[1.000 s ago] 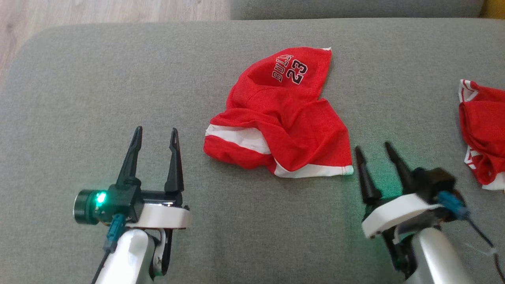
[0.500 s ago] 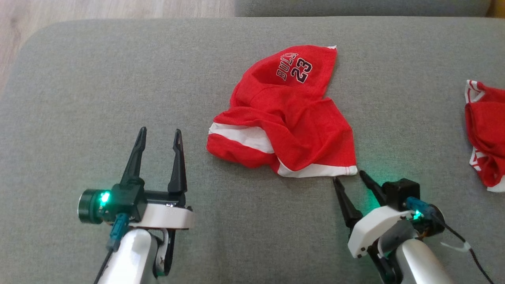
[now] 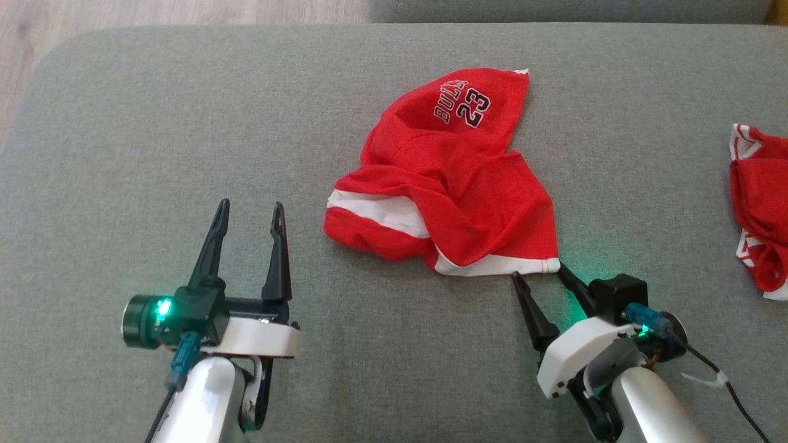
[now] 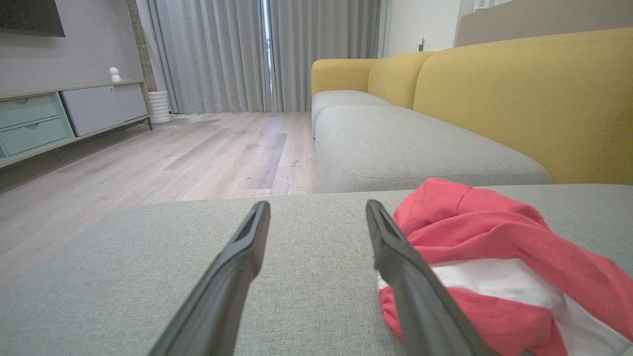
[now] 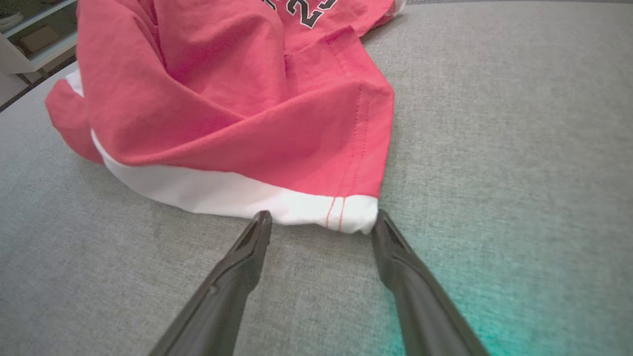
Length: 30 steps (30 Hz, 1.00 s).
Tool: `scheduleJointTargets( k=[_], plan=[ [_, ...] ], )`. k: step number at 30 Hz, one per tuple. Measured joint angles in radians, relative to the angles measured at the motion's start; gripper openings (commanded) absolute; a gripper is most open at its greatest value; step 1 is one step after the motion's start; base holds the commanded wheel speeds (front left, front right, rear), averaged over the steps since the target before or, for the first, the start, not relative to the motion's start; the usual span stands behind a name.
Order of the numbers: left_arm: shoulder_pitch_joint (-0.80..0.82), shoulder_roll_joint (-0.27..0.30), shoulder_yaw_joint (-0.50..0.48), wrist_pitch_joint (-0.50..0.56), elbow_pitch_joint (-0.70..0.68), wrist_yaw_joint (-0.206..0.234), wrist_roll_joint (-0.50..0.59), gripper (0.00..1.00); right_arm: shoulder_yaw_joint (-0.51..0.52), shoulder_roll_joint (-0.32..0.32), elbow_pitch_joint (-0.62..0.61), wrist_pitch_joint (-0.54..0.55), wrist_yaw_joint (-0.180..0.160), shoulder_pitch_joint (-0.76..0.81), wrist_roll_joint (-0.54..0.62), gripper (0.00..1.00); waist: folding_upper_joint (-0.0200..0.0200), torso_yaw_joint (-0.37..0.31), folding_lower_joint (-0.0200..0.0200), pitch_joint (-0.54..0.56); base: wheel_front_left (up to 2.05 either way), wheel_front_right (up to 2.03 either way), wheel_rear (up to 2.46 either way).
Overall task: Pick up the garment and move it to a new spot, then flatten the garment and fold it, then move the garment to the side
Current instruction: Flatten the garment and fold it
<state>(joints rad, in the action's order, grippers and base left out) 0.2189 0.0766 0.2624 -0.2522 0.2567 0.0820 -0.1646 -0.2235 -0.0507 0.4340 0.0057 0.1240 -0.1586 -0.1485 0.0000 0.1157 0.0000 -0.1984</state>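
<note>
My right hand [image 3: 540, 274], open, has its tips at the white hem of the garment [image 3: 443, 178]. My left hand [image 3: 250, 206] is open, well apart. A red cloth [image 3: 760, 209] lies far right on the grey cushion [image 3: 123, 123], with wood floor [image 4: 198, 148] beyond.

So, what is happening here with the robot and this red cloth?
A two-armed robot seems about to pick up the crumpled red garment lying on a grey sofa cushion. Its right gripper is open, fingertips at the garment's white-hemmed near corner, not closed on it. The left gripper is open too, apart from the cloth. Nothing is lifted or folded yet. A second red garment lies at the right edge.
</note>
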Motion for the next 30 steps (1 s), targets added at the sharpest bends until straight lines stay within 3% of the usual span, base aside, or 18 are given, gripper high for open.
scheduleJointTargets(
  k=[14, 17, 24, 30],
  plan=[
    [0.0, -0.012, -0.007, 0.0, 0.011, -0.013, 0.016, 1.0, -0.002, 0.0, 0.02, -0.026, 0.0, -0.021, -0.003, 1.0, 0.0001, -0.002, 0.0, -0.007, 0.0, 0.0, 0.0],
    [0.001, -0.015, -0.007, 0.0, 0.014, -0.021, 0.025, 1.0, -0.004, 0.0, 0.023, -0.028, 0.0, -0.021, -0.01, 0.0, 0.0, -0.002, 0.0, -0.009, 0.0, 0.0, 0.0],
    [0.002, -0.019, -0.017, 0.0, 0.017, -0.021, 0.027, 1.0, 0.013, 0.0, 0.027, -0.056, 0.0, -0.023, -0.019, 0.0, 0.0, -0.003, 0.0001, -0.01, 0.0, 0.0, 0.0],
    [0.002, -0.019, -0.033, 0.0, 0.02, -0.022, 0.034, 1.0, 0.138, 0.0, 0.022, -0.069, 0.0, -0.028, 0.002, 0.0, 0.0, -0.011, 0.0001, -0.004, 0.0, 0.0, 0.0]
  ],
)
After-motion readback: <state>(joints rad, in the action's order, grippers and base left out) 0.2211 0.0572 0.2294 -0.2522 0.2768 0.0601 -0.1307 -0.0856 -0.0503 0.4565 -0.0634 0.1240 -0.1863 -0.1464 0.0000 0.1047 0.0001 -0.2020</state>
